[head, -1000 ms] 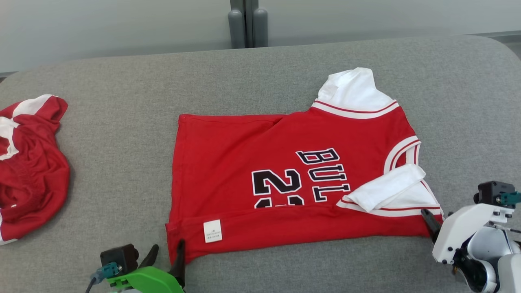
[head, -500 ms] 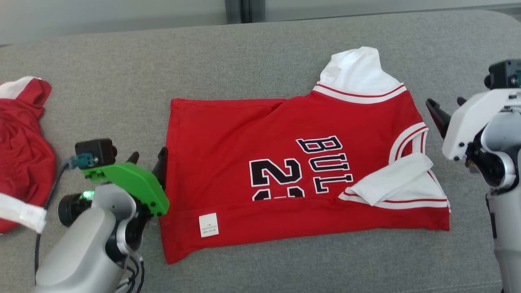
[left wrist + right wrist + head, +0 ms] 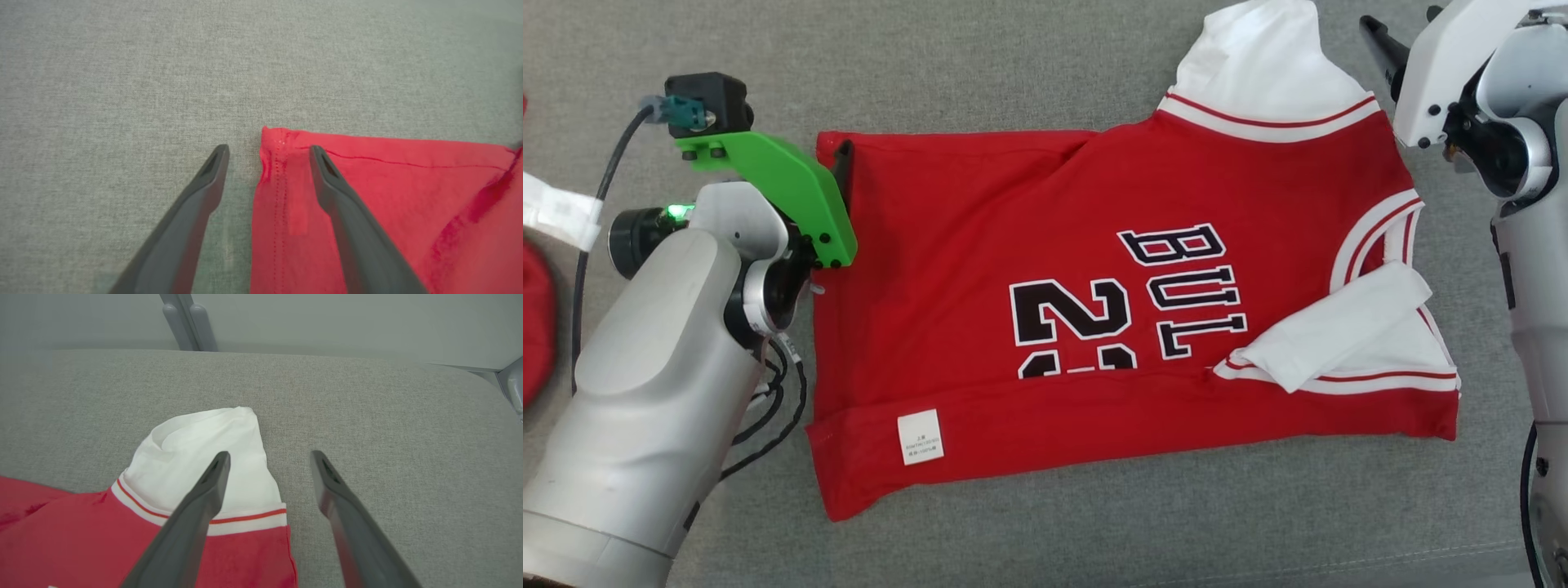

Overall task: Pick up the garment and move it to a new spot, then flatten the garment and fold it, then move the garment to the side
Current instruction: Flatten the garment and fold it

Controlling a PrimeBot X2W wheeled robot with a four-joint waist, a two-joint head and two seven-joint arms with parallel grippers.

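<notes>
Grey cloth-covered table (image 3: 1094, 539), with a red jersey (image 3: 980, 245) spread across its middle and one arm at each far corner.
Nearest, low in the head view, the jersey's near long edge is already folded up, its white label (image 3: 920, 437) showing. Its long axis runs left to right across the frame, hem at the left and white sleeves at the right. At the far edge, upper left, the left fingers (image 3: 327, 175) stand wide and straddle the far hem corner, one over cloth, one over bare table. Upper right, the right fingers (image 3: 212, 477), equally wide and holding nothing, straddle the outer side of the far sleeve (image 3: 204, 437). The likely next move is to pinch both far corners and fold them toward the near edge.
</notes>
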